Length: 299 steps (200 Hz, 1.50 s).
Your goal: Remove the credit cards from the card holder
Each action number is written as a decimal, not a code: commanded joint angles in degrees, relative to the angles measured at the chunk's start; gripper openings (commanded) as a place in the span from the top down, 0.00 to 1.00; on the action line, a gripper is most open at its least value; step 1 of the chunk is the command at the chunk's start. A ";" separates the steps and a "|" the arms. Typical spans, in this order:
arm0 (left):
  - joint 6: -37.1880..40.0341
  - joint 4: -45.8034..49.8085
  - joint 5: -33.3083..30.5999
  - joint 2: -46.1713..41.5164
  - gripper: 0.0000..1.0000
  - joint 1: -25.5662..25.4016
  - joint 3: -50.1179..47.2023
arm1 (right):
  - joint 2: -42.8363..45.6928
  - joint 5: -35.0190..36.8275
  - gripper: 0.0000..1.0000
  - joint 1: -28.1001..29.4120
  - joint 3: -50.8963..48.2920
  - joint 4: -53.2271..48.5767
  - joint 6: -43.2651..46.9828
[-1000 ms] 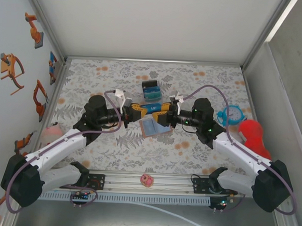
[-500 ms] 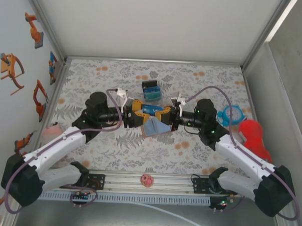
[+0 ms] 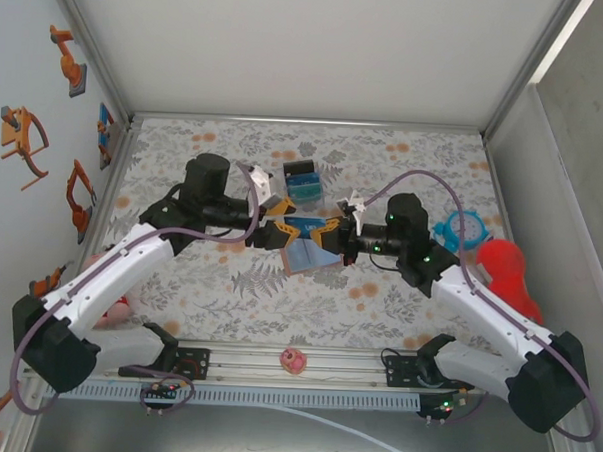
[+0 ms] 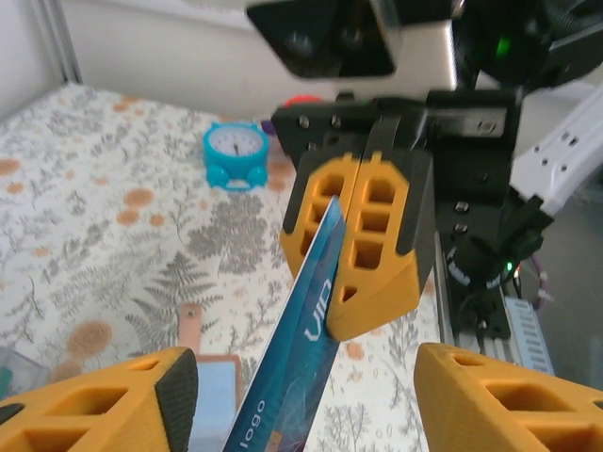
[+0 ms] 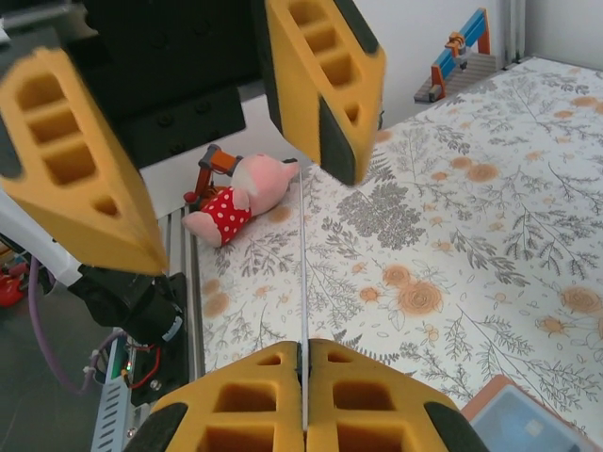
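A blue credit card (image 4: 300, 363) hangs in the air at the middle of the table (image 3: 219, 292), pinched at its right end by the right gripper (image 3: 331, 234), whose two orange fingers (image 4: 382, 240) are pressed together on it. In the right wrist view it shows edge-on, as a thin line rising from the clamped pads. Its left end reaches between the fingers of the left gripper (image 3: 278, 225), which is spread wide, with one finger on either side of the card and a clear gap to each (neither pad touches it). Just below and slightly nearer, the tan card holder (image 3: 307, 254) lies open on the floral table, blue-grey lining up; whether more cards sit in its pockets I cannot tell. Just beyond the two grippers stands a small clear box (image 3: 303, 182) with black, blue and teal contents. To the right are a blue toy alarm clock (image 3: 465, 229) and, beside it, a red object (image 3: 505, 273). A pink pig plush (image 5: 240, 200) in a spotted red dress lies at the near left edge.
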<state>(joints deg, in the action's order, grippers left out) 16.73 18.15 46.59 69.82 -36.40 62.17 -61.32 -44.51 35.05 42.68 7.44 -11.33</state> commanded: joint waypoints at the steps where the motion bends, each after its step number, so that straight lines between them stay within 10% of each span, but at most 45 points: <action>1: 7.92 9.20 2.12 2.84 0.40 -0.13 3.70 | -0.95 -2.03 1.00 -0.07 2.89 -1.24 1.55; 53: 10.01 10.16 2.92 7.05 1.00 -0.14 6.86 | -1.83 -0.70 1.00 -0.07 3.47 -2.44 2.26; 70: 9.97 8.85 2.26 7.67 1.00 0.02 6.73 | -1.63 2.59 1.00 -0.07 3.86 -4.00 2.62; 91: 9.09 6.32 0.40 9.04 1.00 1.37 6.48 | -0.75 7.95 0.70 -0.15 4.17 -6.26 3.06; 117: 8.14 2.97 0.17 12.97 1.00 4.60 7.46 | 1.05 16.45 0.56 -0.16 4.17 -8.84 3.29; 188: 12.41 -2.12 0.20 30.39 1.00 11.45 17.44 | 3.82 43.72 0.48 -0.73 4.02 -15.32 -3.31; 299: 20.52 3.88 -1.80 54.02 1.00 13.12 38.49 | 3.27 46.79 0.40 -0.77 5.10 -17.27 -5.76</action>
<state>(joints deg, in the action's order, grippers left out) 33.93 18.39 44.84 121.64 -23.57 96.95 -58.37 0.27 34.52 45.63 -9.67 -16.10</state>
